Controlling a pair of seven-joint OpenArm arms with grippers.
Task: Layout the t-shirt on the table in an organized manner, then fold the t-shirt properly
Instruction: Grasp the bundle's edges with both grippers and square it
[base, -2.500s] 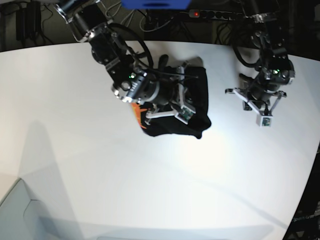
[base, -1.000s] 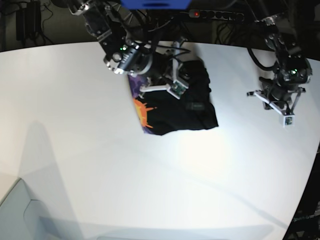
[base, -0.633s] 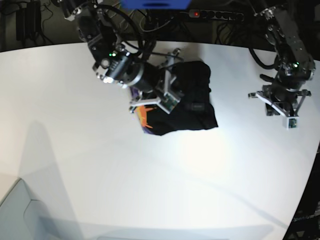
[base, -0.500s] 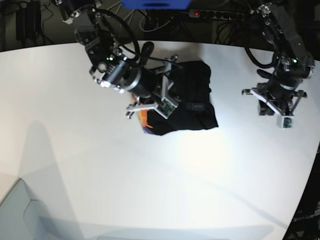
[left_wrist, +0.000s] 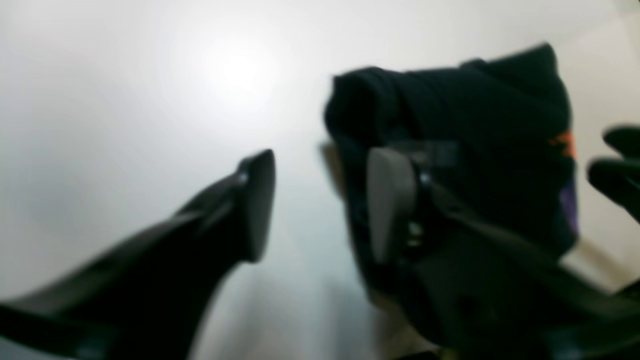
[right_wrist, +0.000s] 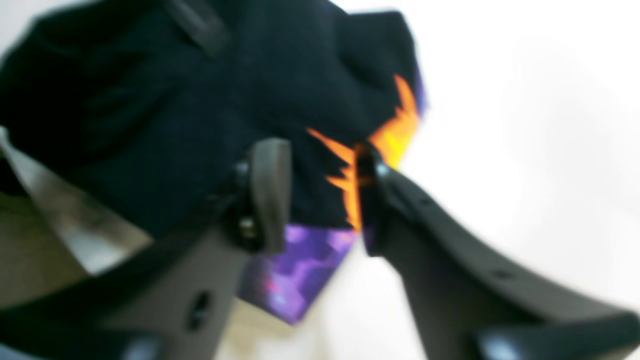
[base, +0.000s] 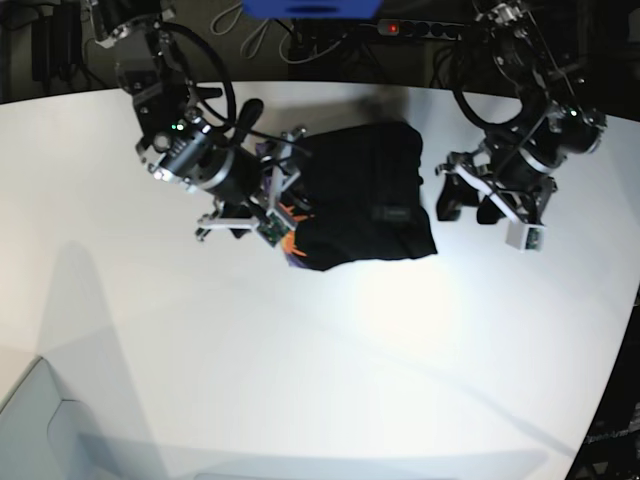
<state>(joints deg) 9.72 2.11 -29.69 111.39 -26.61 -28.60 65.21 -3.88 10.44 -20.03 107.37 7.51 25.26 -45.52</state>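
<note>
**Inspector:** Report the bench and the garment first.

**Operator:** From my station, the bench (base: 330, 380) is a broad white top with a curved far edge, bare apart from the t-shirt (base: 365, 205). The shirt sits toward twelve o'clock of the bench's middle, bundled into a compact black block. A strip of purple print and an orange flare shows at its eight o'clock corner. I judge the layout step unfinished: no sleeves or hem lie spread, so flattening and the real folding are both left.

**Inspector:** The arms?

**Operator:** The right gripper (right_wrist: 320, 195) has its fingers apart, straddling the printed corner without clamping it, as far as the blurred wrist view shows. The left gripper (left_wrist: 320, 205) is at the shirt's three o'clock side, fingers apart, with bare bench between them and the cloth just beside one finger. Nothing is held by either.

**Inspector:** The room?

**Operator:** Beyond the far edge it is dark, with cables (base: 300, 40), a power strip (base: 425, 30) showing a red light, and a blue object (base: 310, 8) at twelve o'clock.
</note>
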